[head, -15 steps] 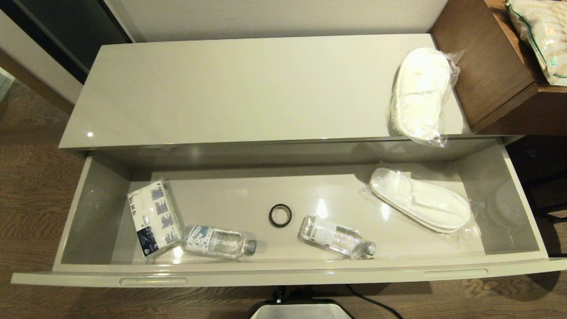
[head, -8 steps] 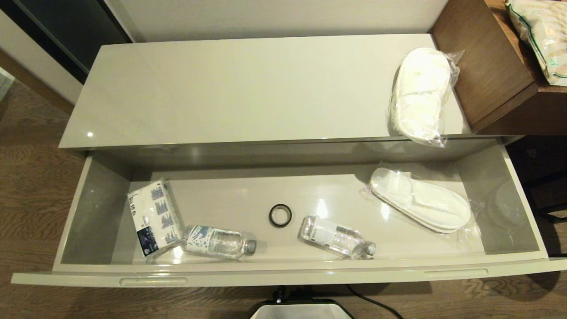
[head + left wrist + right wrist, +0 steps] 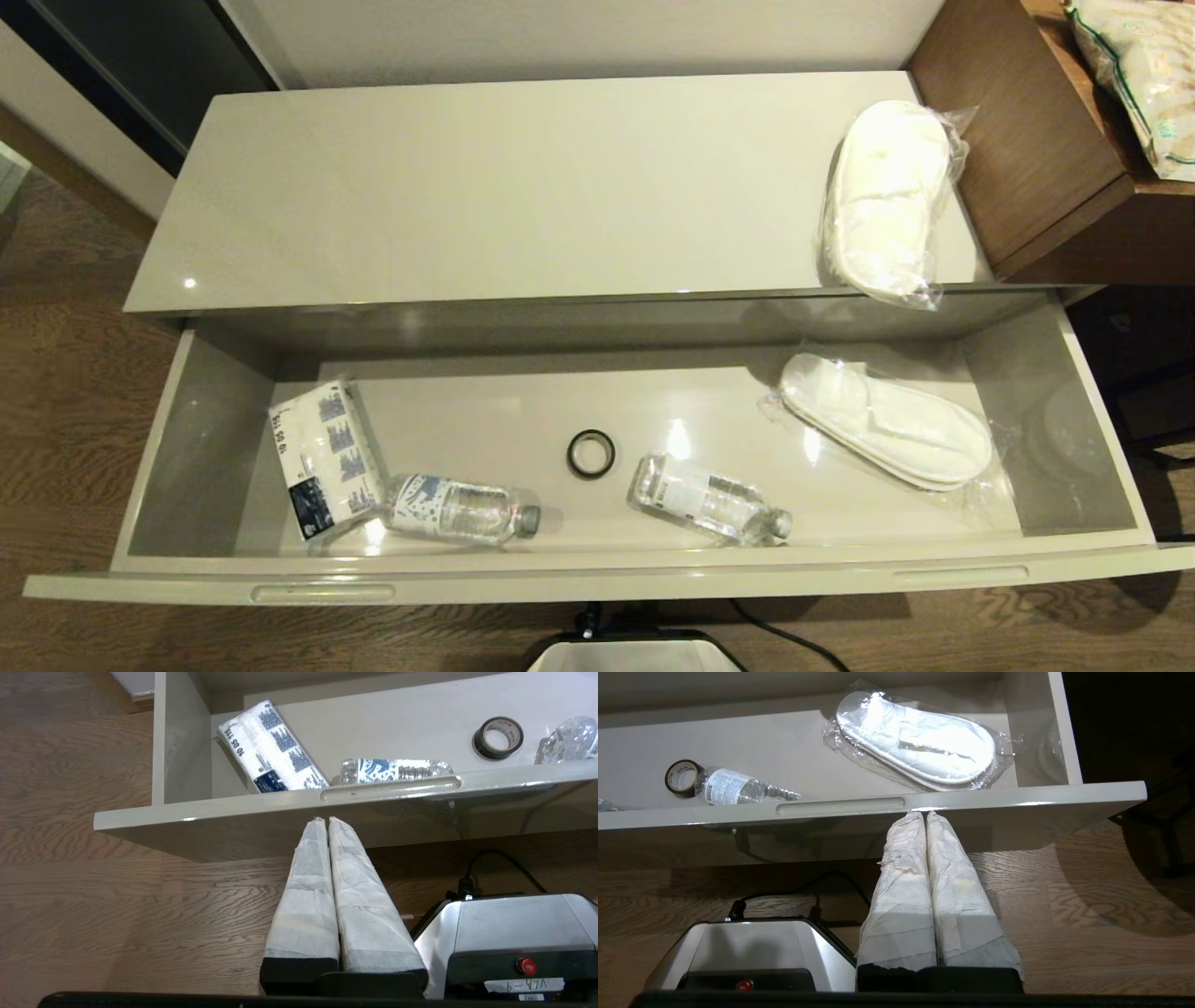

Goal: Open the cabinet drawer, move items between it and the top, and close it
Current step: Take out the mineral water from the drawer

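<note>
Open cabinet drawer beyond both closed jaws, glossy top further off.
Inside: tissue pack, two water bottles, black ring, wrapped slippers; another slipper pair up on top.

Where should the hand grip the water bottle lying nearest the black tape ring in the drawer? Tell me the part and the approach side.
Grip the water bottle around its labelled mid-body, probably coming straight down from above with the fingers across its width. It lies on its side on the drawer floor, cap toward the front right, angled away from the tape ring. The front panel blocks a level approach; the body looks free on both long sides.
</note>
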Controlling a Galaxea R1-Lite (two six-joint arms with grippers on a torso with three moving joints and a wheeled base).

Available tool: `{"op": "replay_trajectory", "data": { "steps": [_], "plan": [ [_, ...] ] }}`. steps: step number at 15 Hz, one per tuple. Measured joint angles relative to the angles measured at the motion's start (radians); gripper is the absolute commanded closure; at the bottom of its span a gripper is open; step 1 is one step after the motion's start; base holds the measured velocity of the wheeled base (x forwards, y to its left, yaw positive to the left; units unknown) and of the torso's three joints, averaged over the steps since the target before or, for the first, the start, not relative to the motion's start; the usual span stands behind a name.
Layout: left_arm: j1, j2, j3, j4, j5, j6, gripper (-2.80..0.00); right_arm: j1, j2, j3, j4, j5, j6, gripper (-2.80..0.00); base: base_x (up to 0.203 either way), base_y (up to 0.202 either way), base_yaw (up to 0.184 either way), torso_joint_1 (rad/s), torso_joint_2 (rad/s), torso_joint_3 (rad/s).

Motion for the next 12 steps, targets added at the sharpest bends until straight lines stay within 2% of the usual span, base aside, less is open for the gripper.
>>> {"op": "replay_trajectory", "data": {
  "steps": [12],
  "plan": [
    [0.000, 0.000, 0.005, -0.012, -0.005, 0.014, 0.00, 0.000, 0.000, 0.000, 0.000, 0.000, 0.000, 0.00, 0.000, 0.000, 0.000, 0.000, 0.00, 0.000]
  ]
}}
